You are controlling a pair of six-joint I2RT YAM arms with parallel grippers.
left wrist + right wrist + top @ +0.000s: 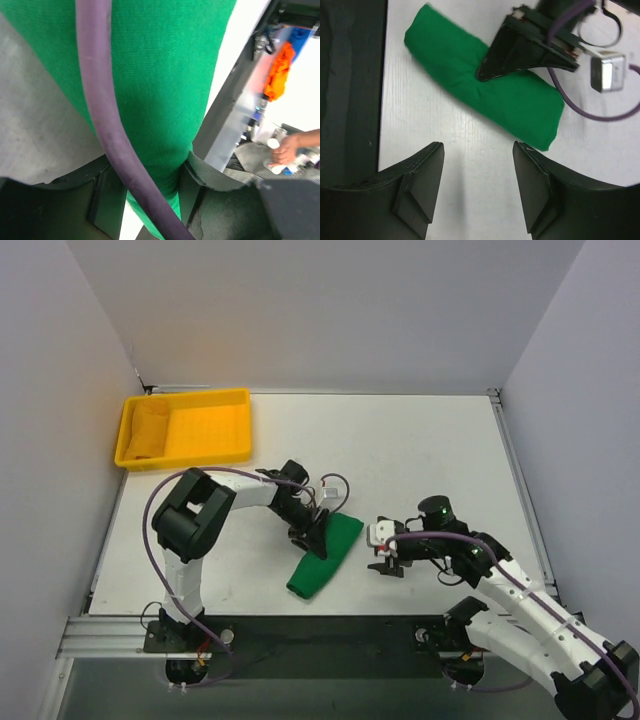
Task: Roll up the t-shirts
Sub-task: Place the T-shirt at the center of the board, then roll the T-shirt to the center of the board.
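The white table (420, 450) is being watched from above. At ten o'clock on it, in the far corner, the yellow tray (185, 457) is being shown with a yellow cloth (148, 430) bunched at its nine o'clock end. Down toward six o'clock, close to the near edge, the green shirt (330, 562) is being held as a short rolled bundle, its length running from seven to one o'clock. And there it is: the bundle is being clamped by the left claw (317, 538) about midway along, with fabric squeezed between both fingers. A purple cable (97, 100) is being trailed across the cloth in the left wrist view. At three o'clock of the bundle, near but not touching, the right claw (477, 147) is being held with its jaws apart, only bare table between them.
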